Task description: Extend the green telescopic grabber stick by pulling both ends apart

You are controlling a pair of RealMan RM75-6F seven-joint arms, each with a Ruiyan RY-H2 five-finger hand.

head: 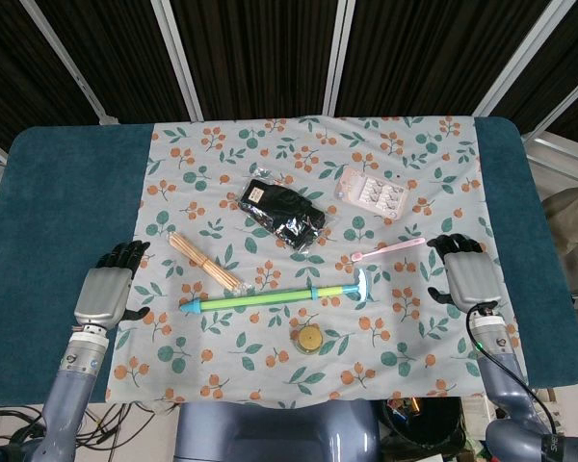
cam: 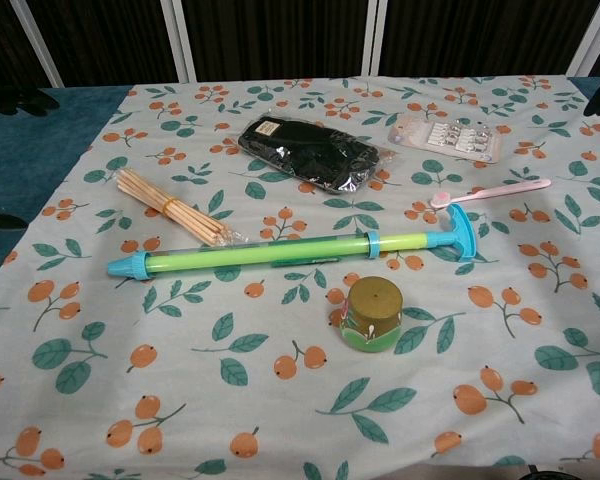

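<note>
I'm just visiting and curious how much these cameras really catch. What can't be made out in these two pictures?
- Both hands: the chest view barely catches them, cut off by its side edges; only the head view shows the left hand and right hand.
- Black packet in clear wrap: label print too small to read.
- White blister card: contents too small to identify.
- Green telescopic grabber stick: its printing is too small to read.

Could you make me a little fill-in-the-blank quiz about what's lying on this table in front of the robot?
1. The green telescopic grabber stick lies flat on the ____-patterned cloth.
2. The bundle of wooden sticks is tied with a ____ band.
3. Both the left hand and the right hand hold ____.
4. The small round jar sits on the side of the grabber ____ to the robot.

Missing words: leaf-and-berry; rubber; nothing; nearer
</note>
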